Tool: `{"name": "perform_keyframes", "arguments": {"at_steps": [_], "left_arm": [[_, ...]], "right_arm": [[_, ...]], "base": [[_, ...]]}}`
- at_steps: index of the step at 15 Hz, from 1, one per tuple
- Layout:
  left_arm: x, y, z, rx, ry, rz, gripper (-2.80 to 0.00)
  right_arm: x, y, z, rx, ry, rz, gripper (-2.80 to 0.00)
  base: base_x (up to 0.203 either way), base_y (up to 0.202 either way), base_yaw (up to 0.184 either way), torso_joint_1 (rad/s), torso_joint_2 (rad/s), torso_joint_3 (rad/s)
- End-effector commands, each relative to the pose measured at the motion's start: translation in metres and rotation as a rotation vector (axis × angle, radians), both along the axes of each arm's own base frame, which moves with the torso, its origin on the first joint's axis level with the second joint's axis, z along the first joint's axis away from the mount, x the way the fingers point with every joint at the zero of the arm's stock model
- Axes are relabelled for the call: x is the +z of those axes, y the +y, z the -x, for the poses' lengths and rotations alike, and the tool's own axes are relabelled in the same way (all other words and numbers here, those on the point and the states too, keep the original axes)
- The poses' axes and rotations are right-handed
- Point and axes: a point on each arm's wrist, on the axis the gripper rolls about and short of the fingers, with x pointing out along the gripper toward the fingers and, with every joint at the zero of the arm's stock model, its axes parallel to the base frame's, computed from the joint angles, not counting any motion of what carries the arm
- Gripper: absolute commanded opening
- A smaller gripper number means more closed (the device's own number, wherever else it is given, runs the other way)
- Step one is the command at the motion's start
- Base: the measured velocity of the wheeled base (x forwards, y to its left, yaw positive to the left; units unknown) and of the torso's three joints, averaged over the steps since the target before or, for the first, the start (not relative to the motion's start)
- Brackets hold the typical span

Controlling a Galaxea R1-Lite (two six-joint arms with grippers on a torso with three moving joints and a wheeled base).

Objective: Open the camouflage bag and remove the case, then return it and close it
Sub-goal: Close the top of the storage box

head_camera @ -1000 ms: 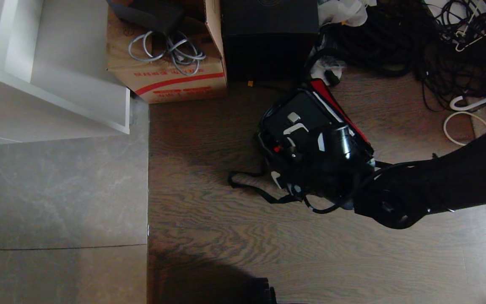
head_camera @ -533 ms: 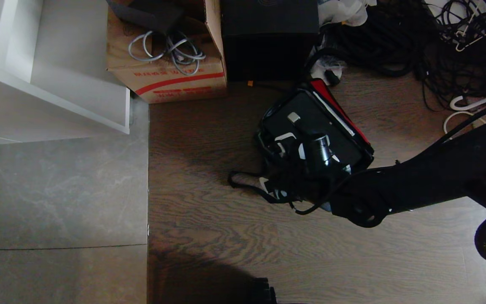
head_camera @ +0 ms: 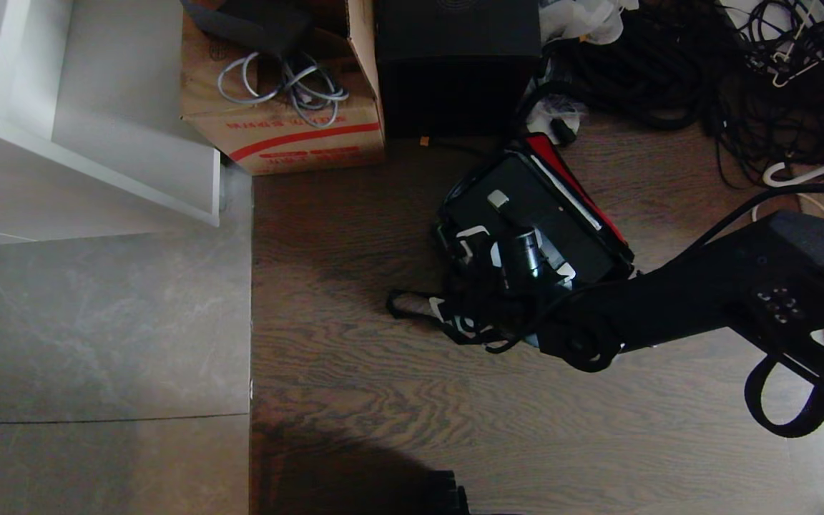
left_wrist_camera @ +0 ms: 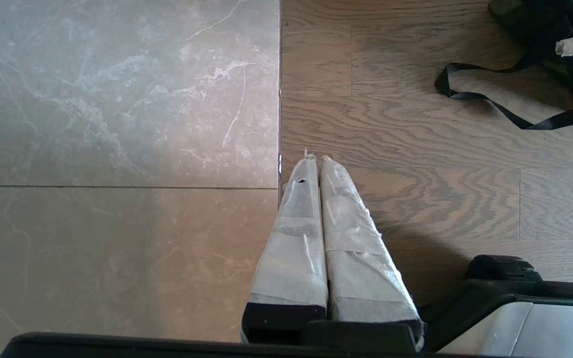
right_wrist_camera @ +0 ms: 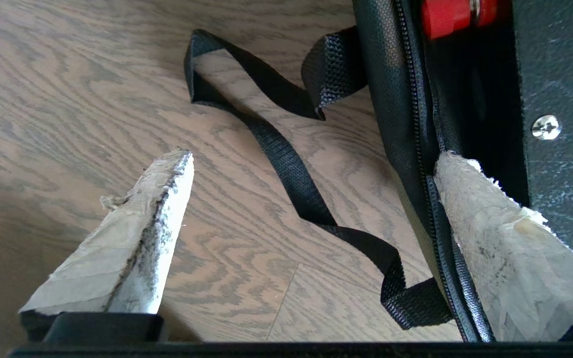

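The soft boxy camouflage bag with red lining (head_camera: 601, 214) sits on the brown wood floor (head_camera: 383, 400), lid open. The black hard rectangular case (head_camera: 526, 207) rests inside it.

The right gripper (right_wrist_camera: 311, 199) is spread wide and holds nothing. In the right wrist view, one taped finger (right_wrist_camera: 490, 228) is poked down between the bag's black zipper wall (right_wrist_camera: 406, 124) and the case. The other finger (right_wrist_camera: 137, 223) hangs outside, over the floor. So the bag's wall lies between the two fingers, and the case is just past the inner finger, near its red knob (right_wrist_camera: 453, 12). The black strap (right_wrist_camera: 291, 164) lies loose on the floor.

The case's long side runs away from the robot, slanting left. The right arm reaches in from the right, bent down over the bag's near corner.

The left gripper (left_wrist_camera: 316, 209) is parked well apart, fingers pressed together, empty.
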Motion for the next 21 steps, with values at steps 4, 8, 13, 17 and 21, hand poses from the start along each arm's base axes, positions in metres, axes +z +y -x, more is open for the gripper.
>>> {"name": "perform_keyframes", "arguments": {"at_steps": [4, 8, 13, 17, 21], "left_arm": [[0.0, 0.0, 0.0, 0.0, -0.001, 0.001, -2.8], [0.0, 0.0, 0.0, 0.0, -0.001, 0.001, -2.8], [0.0, 0.0, 0.0, 0.0, -0.001, 0.001, -2.8], [0.0, 0.0, 0.0, 0.0, -0.001, 0.001, -2.8], [0.0, 0.0, 0.0, 0.0, -0.001, 0.001, -2.8]], "right_arm": [[0.009, -0.003, -0.003, -0.009, -0.033, -0.013, 0.0], [-0.004, -0.004, -0.006, -0.018, 0.0, 0.006, 0.0], [-0.018, -0.006, -0.018, -0.04, 0.013, 0.016, 0.0], [-0.023, -0.006, -0.03, -0.047, 0.013, 0.007, 0.0], [-0.029, -0.003, -0.031, -0.052, 0.06, 0.012, 0.0]], "base": [[0.0, 0.0, 0.0, 0.0, 0.0, 0.0], [0.0, 0.0, 0.0, 0.0, 0.0, 0.0], [0.0, 0.0, 0.0, 0.0, 0.0, 0.0], [0.0, 0.0, 0.0, 0.0, 0.0, 0.0], [0.0, 0.0, 0.0, 0.0, 0.0, 0.0]]}}
